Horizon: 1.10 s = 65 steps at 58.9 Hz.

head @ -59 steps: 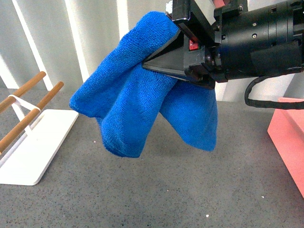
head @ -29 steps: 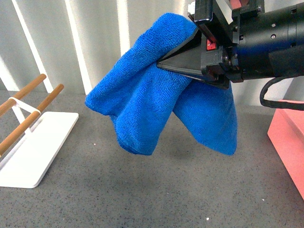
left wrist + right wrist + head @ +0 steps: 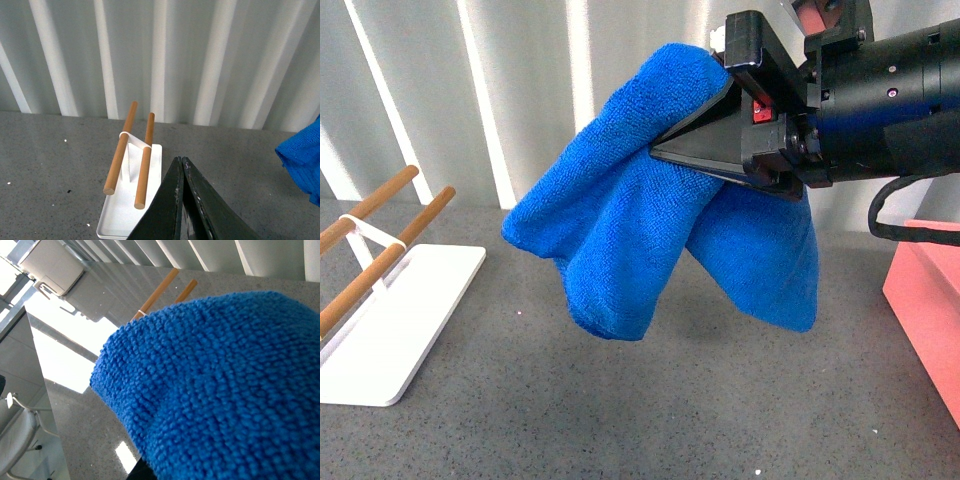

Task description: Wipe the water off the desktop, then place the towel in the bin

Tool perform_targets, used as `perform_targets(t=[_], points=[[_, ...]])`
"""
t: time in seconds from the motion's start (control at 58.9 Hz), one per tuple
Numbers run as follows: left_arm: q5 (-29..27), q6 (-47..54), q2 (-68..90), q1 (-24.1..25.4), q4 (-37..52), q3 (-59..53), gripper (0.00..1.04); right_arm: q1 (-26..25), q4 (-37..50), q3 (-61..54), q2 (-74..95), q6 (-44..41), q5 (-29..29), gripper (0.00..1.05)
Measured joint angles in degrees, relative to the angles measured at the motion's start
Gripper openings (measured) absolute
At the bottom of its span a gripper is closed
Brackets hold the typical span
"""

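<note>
My right gripper [image 3: 665, 150] is shut on the bright blue fluffy towel [image 3: 630, 230] and holds it high above the dark grey speckled desktop [image 3: 620, 400]. The towel hangs in loose folds and fills the right wrist view [image 3: 225, 390], hiding the jaws there. A corner of it shows in the left wrist view [image 3: 302, 160]. The salmon-pink bin [image 3: 925, 300] stands at the right edge, to the right of the hanging towel. My left gripper [image 3: 181, 161] is shut and empty, above the desktop [image 3: 50, 165] next to the white tray.
A white tray [image 3: 395, 320] with two wooden rails [image 3: 380, 265] stands at the left on the desktop; it also shows in the left wrist view [image 3: 120, 215]. A ribbed white wall [image 3: 520, 90] closes the back.
My right gripper has moved the towel only slightly to the right.
</note>
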Motion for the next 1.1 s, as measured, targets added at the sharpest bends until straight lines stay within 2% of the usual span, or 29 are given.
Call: perform_targets(t=[0.492,0.951,1.053,1.104], points=[[0.0,0.0,-12.4,0.0,-11.8,0.0,0.04,0.7,0.0,-0.1,-0.2,-0.2,0.1,0.05],[0.0,0.0,-19.8,0.0,-19.2,0.0,0.04,0.8,-0.2,-1.0,-1.6,-0.9,-0.2,0.05],[0.0,0.0,-26.9,0.0,-28.3,0.0,0.04,0.7,-0.2,-1.4,-1.7,-0.9,-0.5,0.05],[0.0,0.0,-28.6,0.0,-28.9,0.0,0.04,0.5,-0.4,-1.6,-1.7,-1.0,-0.4,0.05]])
